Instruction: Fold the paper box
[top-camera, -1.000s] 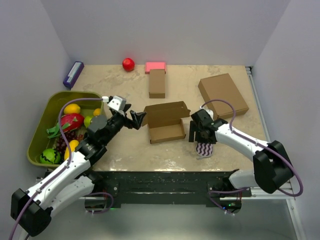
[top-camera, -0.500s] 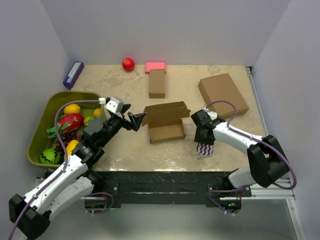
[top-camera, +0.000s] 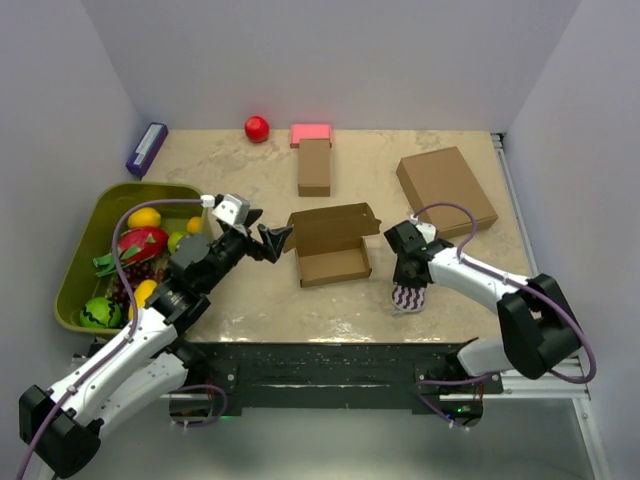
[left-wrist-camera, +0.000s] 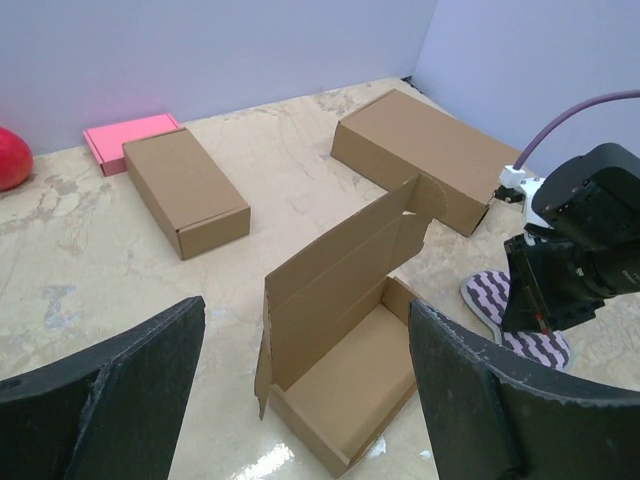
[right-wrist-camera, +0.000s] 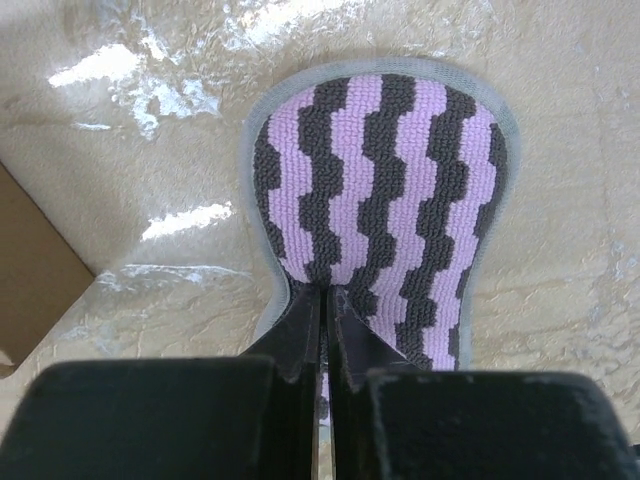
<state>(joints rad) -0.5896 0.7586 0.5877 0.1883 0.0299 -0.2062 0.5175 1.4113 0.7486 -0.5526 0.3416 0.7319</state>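
Paper box: open tray, lid flap raised, mid-table, between both arms. Left gripper: jaws wide, empty, just left of box. Right gripper: pinched shut on striped cloth.

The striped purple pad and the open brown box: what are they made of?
The striped pad looks like knitted or looped fabric, matte: yarn loops and a grey rim show. The open box seems to be thin brown cardboard, matte, with creased folds.

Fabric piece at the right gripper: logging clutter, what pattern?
Fabric piece: lilac and dark wavy stripes, grey rim; clearest in right wrist view.
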